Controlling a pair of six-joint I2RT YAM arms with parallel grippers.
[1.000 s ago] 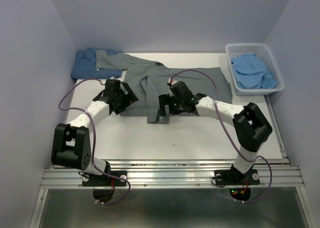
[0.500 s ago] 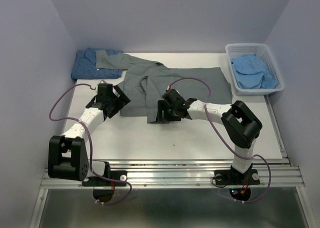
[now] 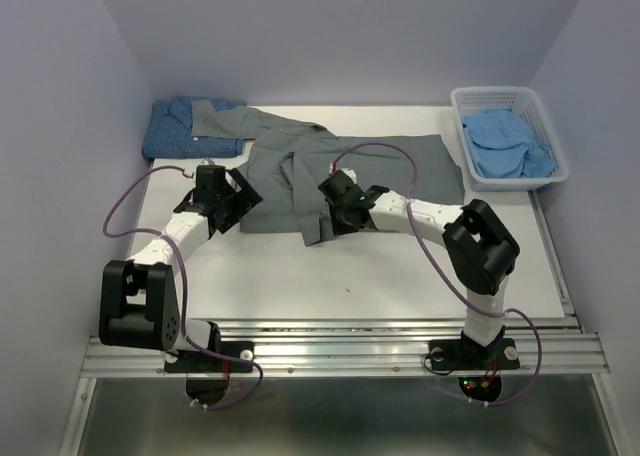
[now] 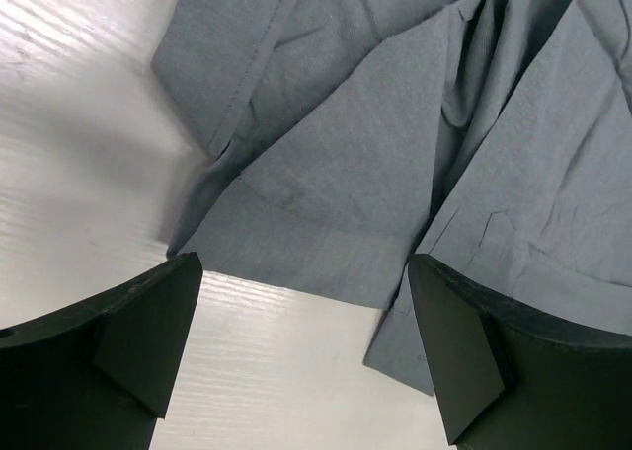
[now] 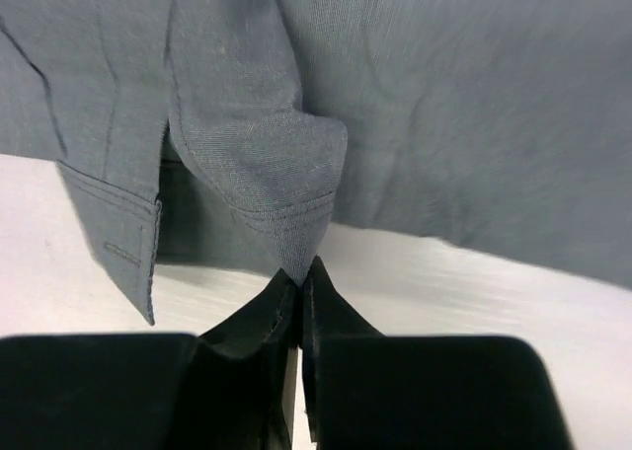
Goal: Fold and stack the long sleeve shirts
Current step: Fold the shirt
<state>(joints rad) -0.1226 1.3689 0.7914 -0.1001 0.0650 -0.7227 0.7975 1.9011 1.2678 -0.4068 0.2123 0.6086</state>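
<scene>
Our right fingers (image 5: pixel 247 371) pinch a sleeve cuff of the grey shirt (image 3: pixel 390 161); its hem runs left, parallel to the bench's (image 3: pixel 350 276) near edge, toward our open left fingers (image 4: pixel 138 337).

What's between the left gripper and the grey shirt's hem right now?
Nothing visible. The left gripper, jaws open, hangs over the grey shirt at its near hem; only the white table shows beside the cloth.

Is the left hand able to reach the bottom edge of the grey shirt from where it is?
Probably yes. The left hand is open right by the grey shirt, whose hem lies on the table between its fingers with nothing covering it.
</scene>
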